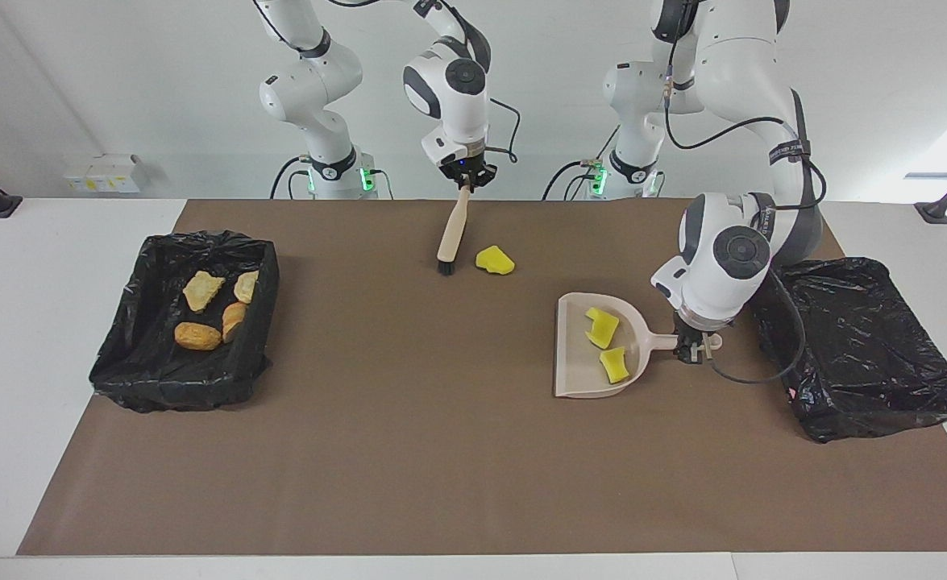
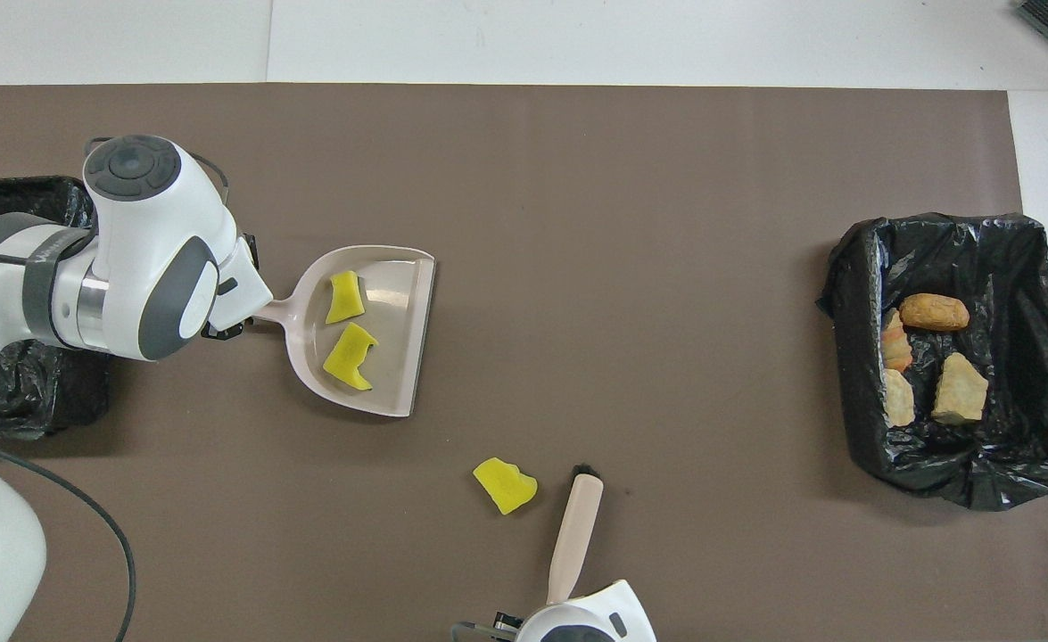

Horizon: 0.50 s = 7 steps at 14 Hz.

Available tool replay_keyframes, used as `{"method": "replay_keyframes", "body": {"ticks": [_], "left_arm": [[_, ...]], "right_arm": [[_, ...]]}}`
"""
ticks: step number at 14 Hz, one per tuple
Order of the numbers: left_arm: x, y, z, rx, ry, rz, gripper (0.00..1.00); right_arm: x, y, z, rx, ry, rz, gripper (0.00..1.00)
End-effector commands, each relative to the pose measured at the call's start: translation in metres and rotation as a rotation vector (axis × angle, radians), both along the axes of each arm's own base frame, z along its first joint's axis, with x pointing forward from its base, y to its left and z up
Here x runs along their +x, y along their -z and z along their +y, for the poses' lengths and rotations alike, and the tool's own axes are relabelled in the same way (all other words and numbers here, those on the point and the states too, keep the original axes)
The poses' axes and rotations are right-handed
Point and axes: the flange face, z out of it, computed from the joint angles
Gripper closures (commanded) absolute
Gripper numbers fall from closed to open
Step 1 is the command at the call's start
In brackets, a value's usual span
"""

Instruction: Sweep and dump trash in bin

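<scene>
My left hand (image 1: 695,352) is clamped on the handle of the beige plastic dustpan (image 1: 582,379), which carries two bright yellow sponge scraps (image 1: 602,328), ragged-edged and lying flat. The pan sits just beside the empty black-lined bin (image 1: 856,346), at its nine o'clock in the facing view. My right hand (image 1: 463,179) is closed around the pale wooden brush (image 1: 450,229), which hangs tilted, dark bristles down. A third yellow sponge piece (image 1: 494,259) lies on the brown tabletop mat (image 1: 409,451) at the bristles' three o'clock. Four tan-orange crusty chunks (image 1: 199,290) rest in the other black-lined bin (image 1: 143,362).
</scene>
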Motion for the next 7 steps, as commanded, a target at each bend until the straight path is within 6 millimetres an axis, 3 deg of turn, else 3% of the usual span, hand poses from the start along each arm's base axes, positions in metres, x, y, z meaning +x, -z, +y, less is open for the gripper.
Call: {"method": "replay_keyframes", "body": {"ticks": [1, 5, 7], "left_arm": [[-0.04, 0.016, -0.009, 0.009, 0.065, -0.003, 1.0], [-0.043, 0.013, -0.016, 0.008, 0.079, -0.011, 1.0], [-0.041, -0.007, -0.022, 0.05, 0.112, -0.032, 1.0]], "right_arm": [[-0.006, 0.033, 0.038, 0.0, 0.16, 0.004, 1.0], [0.039, 0.022, 0.071, 0.059, 0.156, -0.006, 1.0], [0.065, 0.017, 0.078, 0.093, 0.068, -0.005, 1.0]]}}
